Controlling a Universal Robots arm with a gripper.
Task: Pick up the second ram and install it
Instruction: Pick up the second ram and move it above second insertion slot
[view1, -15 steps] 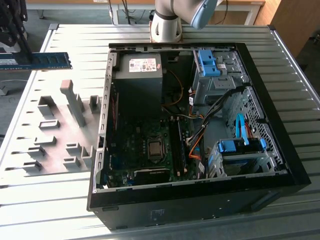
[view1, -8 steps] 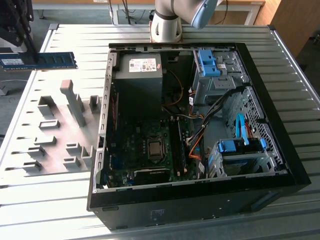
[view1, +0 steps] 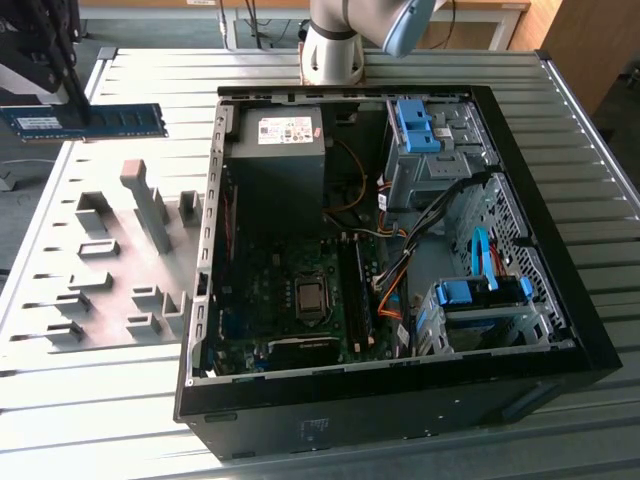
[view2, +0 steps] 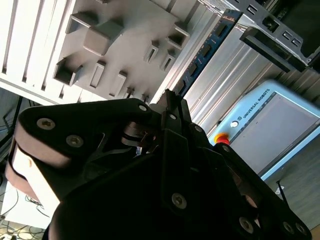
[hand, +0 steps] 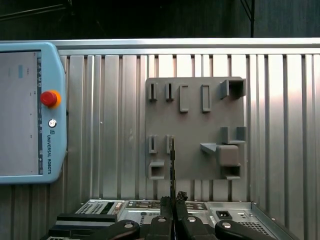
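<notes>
the gripper (view1: 72, 95) is clamped on the second ram (view1: 85, 122) and holds it in the air, well outside the open computer case (view1: 400, 410), off its wall on the exterior view's left and above the grey fixture plate (view1: 110, 260) beside the case. the stick lies long and roughly level, chips facing the camera.

the step in hand looks like carrying the stick over to the case. doing it well likely means a firm, centred pinch, the long edge parallel to the board's memory slots, and enough height to clear the case wall and the power supply (view1: 280, 150).

in the first wrist view the ram (hand: 172, 160) shows edge-on, a thin line rising from the pinched fingertips (hand: 178, 196). the gripper body is cut off in the exterior view. the slots inside the case are dark, and their latches and the stick's notch are hard to make out.
</notes>
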